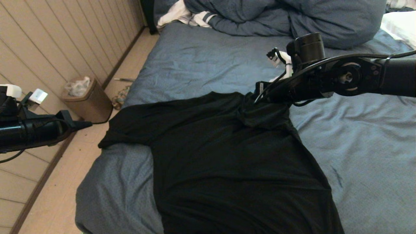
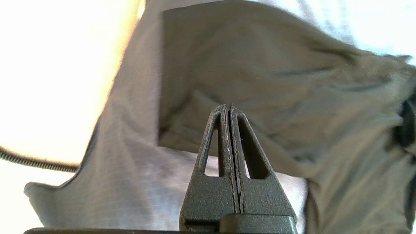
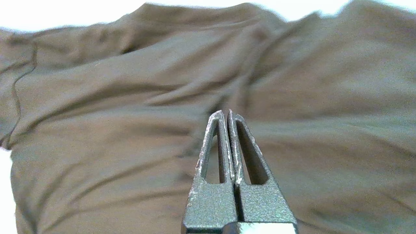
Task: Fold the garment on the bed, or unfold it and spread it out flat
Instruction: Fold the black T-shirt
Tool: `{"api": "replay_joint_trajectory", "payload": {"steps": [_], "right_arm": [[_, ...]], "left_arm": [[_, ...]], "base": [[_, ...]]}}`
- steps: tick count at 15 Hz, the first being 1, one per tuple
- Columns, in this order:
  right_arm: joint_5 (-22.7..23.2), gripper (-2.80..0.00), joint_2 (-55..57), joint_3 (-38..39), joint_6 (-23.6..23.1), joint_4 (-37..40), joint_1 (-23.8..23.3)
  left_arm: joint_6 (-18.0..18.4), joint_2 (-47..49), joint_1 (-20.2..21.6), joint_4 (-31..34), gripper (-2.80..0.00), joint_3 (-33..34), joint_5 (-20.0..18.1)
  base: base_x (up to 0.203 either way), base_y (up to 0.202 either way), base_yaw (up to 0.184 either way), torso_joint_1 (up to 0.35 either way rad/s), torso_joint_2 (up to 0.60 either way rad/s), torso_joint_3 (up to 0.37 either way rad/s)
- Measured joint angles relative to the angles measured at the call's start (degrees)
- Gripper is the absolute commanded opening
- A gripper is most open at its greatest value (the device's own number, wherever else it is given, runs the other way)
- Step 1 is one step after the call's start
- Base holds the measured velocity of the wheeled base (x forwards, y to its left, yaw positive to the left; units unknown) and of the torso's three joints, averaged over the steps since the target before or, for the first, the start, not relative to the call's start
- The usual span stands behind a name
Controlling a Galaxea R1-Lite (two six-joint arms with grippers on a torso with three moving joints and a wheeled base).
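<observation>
- Head view: black short-sleeved T-shirt [image 1: 227, 156], plain side up, lies spread on the wide bed with the wrinkled slate-blue sheet [image 1: 364, 149], from frame centre down to 6 o'clock. One sleeve reaches out to 9 o'clock at the bed's edge; fabric is bunched near the collar end at about 1 o'clock of the shirt.
- Right gripper [image 1: 260, 94] comes in from 3 o'clock on its black arm, tip right at that bunched fabric; contact can't be confirmed from here.
- Left gripper [image 1: 86, 124] sits at 9 o'clock, off the bed, over the tan floor, just short of the sleeve's end.
- Bulky blue-grey duvet [image 1: 292, 19] at 12 o'clock, white striped cloth [image 1: 191, 16] at 11, white pillow [image 1: 399, 26] at 2. Brown waste bin [image 1: 89, 102] on the floor at 10.
- Left wrist view: left gripper [image 2: 229, 107] fingers pressed together, nothing between them; shirt sleeve [image 2: 260, 71] and sheet [image 2: 130, 182] lie beyond the tips.
- Right wrist view: right gripper [image 3: 225, 113] fingers also together, empty, tips just above wrinkled shirt fabric [image 3: 130, 130] that fills the frame.
</observation>
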Motion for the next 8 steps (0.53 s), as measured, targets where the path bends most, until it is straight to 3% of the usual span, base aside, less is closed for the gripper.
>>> {"api": "replay_joint_trajectory", "payload": {"steps": [1,2,6,8], "right_arm": [[-0.04,-2.8,-0.57,0.2,0.0,0.07,-0.33],[-0.11,-2.8,-1.11,0.36,0.0,0.07,-0.53],[-0.11,-2.8,-2.33,1.88,-0.02,-0.25,-0.7],[-0.14,-2.8,-2.44,2.11,-0.13,-0.32,-0.73]], "left_arm": [[0.22,0.7,0.32,-0.03,-2.8,0.07,0.04],[0.45,1.3,0.5,0.0,0.0,0.45,0.4],[0.26,4.22,-0.99,0.0,0.0,0.56,8.0],[0.17,5.58,-1.32,-0.03,0.0,0.63,8.28]], "base": [[0.0,0.0,0.0,0.0,0.0,0.0],[0.0,0.0,0.0,0.0,0.0,0.0],[0.0,0.0,0.0,0.0,0.0,0.0],[0.0,0.0,0.0,0.0,0.0,0.0]]}}
